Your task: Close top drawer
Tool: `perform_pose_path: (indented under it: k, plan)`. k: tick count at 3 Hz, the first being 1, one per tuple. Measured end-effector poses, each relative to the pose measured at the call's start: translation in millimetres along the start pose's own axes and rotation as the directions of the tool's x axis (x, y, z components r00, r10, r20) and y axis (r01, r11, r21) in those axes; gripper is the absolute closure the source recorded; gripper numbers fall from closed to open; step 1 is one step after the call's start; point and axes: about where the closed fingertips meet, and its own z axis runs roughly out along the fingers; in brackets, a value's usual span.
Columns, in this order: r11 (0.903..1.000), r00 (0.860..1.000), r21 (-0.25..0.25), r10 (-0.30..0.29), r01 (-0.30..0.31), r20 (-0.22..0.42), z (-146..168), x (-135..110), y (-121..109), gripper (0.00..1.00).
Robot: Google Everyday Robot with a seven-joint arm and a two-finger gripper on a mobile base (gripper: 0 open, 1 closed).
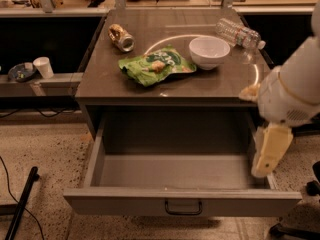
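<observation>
The top drawer [125, 202] stands pulled out, near side; the gripper [270, 152] hangs at its right wall, grip state I cannot tell.

Robotics lab: workbenches [270, 8], floor cables [8, 181], gripper [270, 151] hanging beside the top drawer [182, 201].

- The counter [215, 86] carries four things: a can [121, 37] lies at the back left, a bag [156, 65] in the middle, a bowl [209, 52] just right of the bag, and a bottle [239, 33] lies behind the bowl to the right.
- The top drawer [125, 202] stands open below the counter's front edge, its handle [183, 207] at centre front.
- The tool [270, 154] hangs over the drawer's right wall.
- A cup [44, 67] stands on a ledge [55, 79] left of the counter.
</observation>
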Motion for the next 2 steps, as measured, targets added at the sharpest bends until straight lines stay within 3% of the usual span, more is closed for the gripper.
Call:
perform_pose_path:
  k: [1,2]
  plan:
    - [0.9941,1.000,-0.107,-0.015,0.016,0.010,59.0,20.1,40.2,0.18]
    - [0.9886,0.999,-0.147,-0.028,0.032,0.034,87.8,32.6,65.5,0.42]
